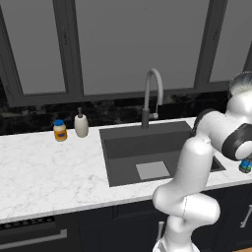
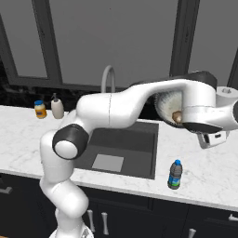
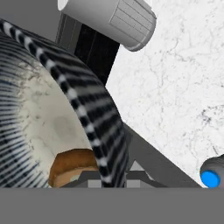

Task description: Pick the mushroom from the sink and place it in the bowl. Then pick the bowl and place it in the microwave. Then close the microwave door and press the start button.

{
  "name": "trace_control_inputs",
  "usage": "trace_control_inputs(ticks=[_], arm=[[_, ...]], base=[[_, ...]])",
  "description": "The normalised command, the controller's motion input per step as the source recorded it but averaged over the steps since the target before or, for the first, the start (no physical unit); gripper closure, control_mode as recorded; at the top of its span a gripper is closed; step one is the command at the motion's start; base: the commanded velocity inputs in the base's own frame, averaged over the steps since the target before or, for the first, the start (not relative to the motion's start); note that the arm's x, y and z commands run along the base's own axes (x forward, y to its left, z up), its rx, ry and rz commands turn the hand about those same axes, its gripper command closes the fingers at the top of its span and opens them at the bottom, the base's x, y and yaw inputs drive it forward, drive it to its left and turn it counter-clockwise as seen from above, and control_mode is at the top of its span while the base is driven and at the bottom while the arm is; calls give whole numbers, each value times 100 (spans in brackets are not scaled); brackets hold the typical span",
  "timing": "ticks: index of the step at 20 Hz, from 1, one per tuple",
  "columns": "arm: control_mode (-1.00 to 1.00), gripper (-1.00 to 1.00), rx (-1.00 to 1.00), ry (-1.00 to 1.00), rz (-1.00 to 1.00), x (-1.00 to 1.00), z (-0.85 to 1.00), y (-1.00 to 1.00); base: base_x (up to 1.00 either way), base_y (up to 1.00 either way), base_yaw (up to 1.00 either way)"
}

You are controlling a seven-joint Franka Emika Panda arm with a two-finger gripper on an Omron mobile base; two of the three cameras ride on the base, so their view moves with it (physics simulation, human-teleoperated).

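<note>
Tool (image 3: 114,176) grips bowl (image 3: 61,109) rim, arm raised sideways

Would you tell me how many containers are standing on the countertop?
3: a yellow jar and a soap dispenser left of the sink, and a water bottle right of it. Others may be hidden.

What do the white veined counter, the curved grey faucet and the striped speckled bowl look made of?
The white veined counter looks like polished marble or a marble-look stone, going by its grey veins. The curved grey faucet looks like brushed metal, with a dull even sheen. The striped speckled bowl, creamy inside, looks like glazed ceramic, though a render leaves that open.
</note>
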Motion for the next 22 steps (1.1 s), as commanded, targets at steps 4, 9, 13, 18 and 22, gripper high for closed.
trace_control_inputs(ticks=[4,9,13,18,22], arm=[[-100,100,-1,0,0,-12,5,41],[-100,100,-6,1,3,0,-12,39],[-100,100,0,0,1,0,0,28],[-100,100,0,0,0,-19,0,25],[-100,100,-2,1,-1,-19,0,53]], base=[[0,0,0],[0,0,0],[0,0,0],[0,0,0],[0,0,0]])
